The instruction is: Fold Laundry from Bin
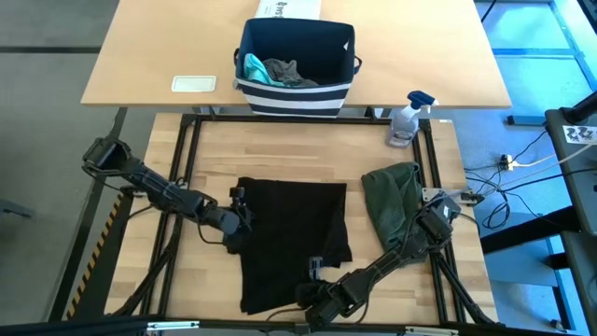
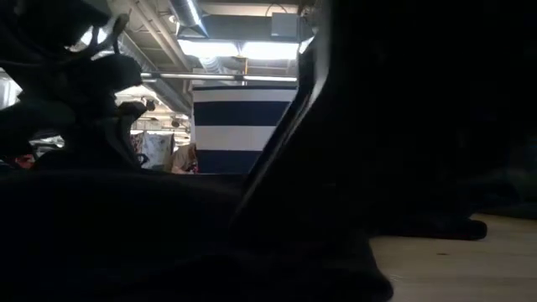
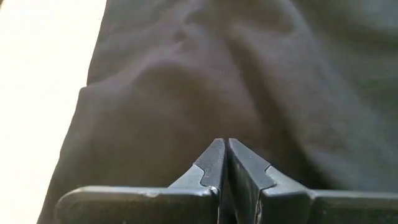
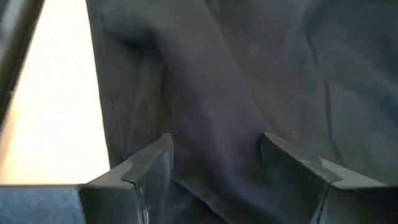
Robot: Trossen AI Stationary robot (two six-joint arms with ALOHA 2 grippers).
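A spray bottle (image 1: 408,119) stands well away from a white card (image 1: 194,84) and printed box (image 1: 284,7).

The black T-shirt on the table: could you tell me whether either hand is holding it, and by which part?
The left hand is shut at the left edge of the black T-shirt; whether cloth is pinched cannot be told. The right hand is open over its lower part, holding nothing.

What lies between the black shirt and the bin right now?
In the high view, only bare wooden tabletop and the dark frame rail lie between the black shirt and the bin.

workshop hall: exposed ceiling ducts (image 2: 226,63)
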